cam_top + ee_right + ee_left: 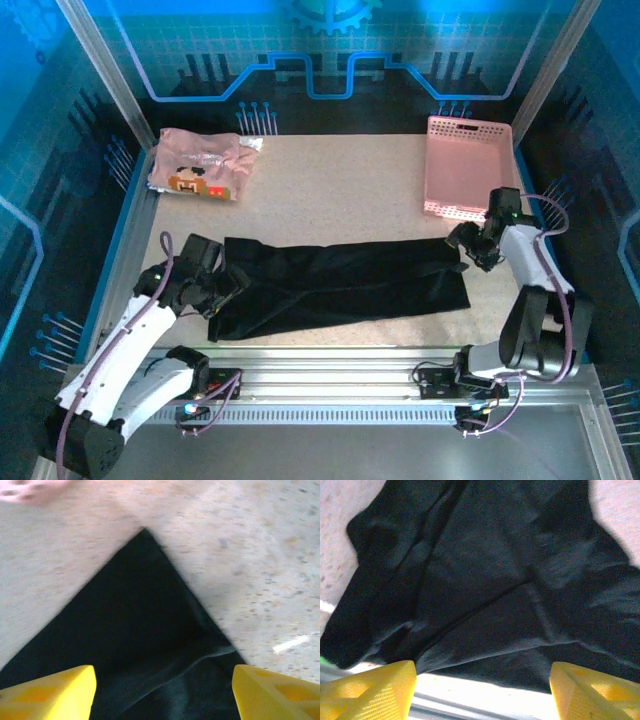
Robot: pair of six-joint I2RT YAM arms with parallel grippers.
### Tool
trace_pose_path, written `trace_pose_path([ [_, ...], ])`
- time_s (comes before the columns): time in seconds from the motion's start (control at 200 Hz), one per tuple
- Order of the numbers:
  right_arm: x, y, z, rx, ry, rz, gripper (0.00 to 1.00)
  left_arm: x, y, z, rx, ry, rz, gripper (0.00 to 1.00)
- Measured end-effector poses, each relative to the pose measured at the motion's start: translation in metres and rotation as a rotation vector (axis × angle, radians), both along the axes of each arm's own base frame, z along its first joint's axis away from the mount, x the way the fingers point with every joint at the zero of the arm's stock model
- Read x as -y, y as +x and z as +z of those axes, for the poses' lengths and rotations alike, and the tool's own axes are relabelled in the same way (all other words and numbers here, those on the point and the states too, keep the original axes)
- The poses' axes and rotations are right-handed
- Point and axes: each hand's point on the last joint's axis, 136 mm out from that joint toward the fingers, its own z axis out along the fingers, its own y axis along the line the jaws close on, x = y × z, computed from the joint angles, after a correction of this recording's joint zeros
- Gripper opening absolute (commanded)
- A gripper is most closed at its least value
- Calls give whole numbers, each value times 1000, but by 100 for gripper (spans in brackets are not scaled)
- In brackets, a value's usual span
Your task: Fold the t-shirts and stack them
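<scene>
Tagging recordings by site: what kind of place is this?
Probably a lab robot cell, not a home: aluminium frame post, blue circuit-print backdrop, slotted aluminium mounting rail along the table's near edge.

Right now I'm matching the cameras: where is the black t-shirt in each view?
Top external: the black t-shirt lies stretched across the near middle.
Left wrist: black t-shirt, centre to right edge.
Right wrist: its pointed corner, lower centre.
Shared landmark: the speckled tabletop.

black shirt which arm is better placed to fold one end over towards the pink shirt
Right, probably. The right pincer is open over the black shirt's right corner, the end farthest from the pink shirt at far left. The left pincer is open at the left end.
</scene>
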Motion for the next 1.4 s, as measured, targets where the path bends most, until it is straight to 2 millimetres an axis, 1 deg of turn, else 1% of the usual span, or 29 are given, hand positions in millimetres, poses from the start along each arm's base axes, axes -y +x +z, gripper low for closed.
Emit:
trace_pose_path([
  [0.045, -16, 4, 10, 45, 15, 55, 78, 3, 10, 8, 25, 0, -10, 74],
  [0.085, -39, 8, 18, 85, 41, 132, 78, 6, 20, 10, 33, 3, -28, 74],
  [0.12, -62, 11, 23, 112, 66, 207, 78, 10, 26, 8, 29, 4, -43, 74],
  [0.125, -68, 11, 24, 116, 75, 225, 78, 10, 27, 7, 26, 5, -48, 74],
  [0.14, -75, 11, 25, 122, 81, 249, 79, 12, 30, 4, 20, 4, -54, 74],
  [0.16, -91, 11, 26, 130, 105, 301, 79, 14, 33, 0, 8, 3, -64, 74],
  [0.175, -98, 11, 26, 134, 112, 323, 79, 16, 35, -3, -3, 3, -73, 74],
  [0.18, -103, 11, 27, 137, 119, 339, 79, 16, 35, -4, -6, 2, -75, 74],
  [0.23, -134, 9, 25, 136, 157, 440, 79, 23, 40, -18, -55, -4, -109, 73],
  [0.28, -158, 7, 20, 122, 181, 517, 79, 29, 43, -30, -110, -6, -140, 70],
  [0.335, -177, 4, 11, 97, 204, 578, 79, 31, 46, -41, -167, 9, -166, 65],
  [0.395, -190, 1, 0, 67, 222, 616, 79, 31, 49, -50, -208, 29, -187, 62],
  [0.495, -201, -2, -9, 46, 231, 652, 80, 29, 51, -60, -244, 67, -226, 62],
  [0.62, -204, 0, -11, 54, 229, 671, 80, 30, 53, -66, -257, 77, -261, 62],
  [0.71, -205, 1, -13, 53, 229, 671, 80, 35, 57, -72, -256, 60, -286, 62],
  [0.925, -204, 2, -13, 60, 219, 678, 80, 52, 68, -85, -241, 20, -354, 56],
  [1.12, -202, 3, -14, 60, 207, 675, 80, 65, 72, -94, -251, -8, -404, 45],
  [1.191, -201, 3, -16, 57, 200, 672, 80, 68, 72, -94, -247, -15, -419, 38],
  [1.271, -200, 2, -17, 55, 196, 669, 80, 74, 69, -93, -248, -24, -437, 29],
  [1.401, -198, 3, -18, 54, 186, 665, 79, 83, 63, -93, -252, -41, -481, 21],
])
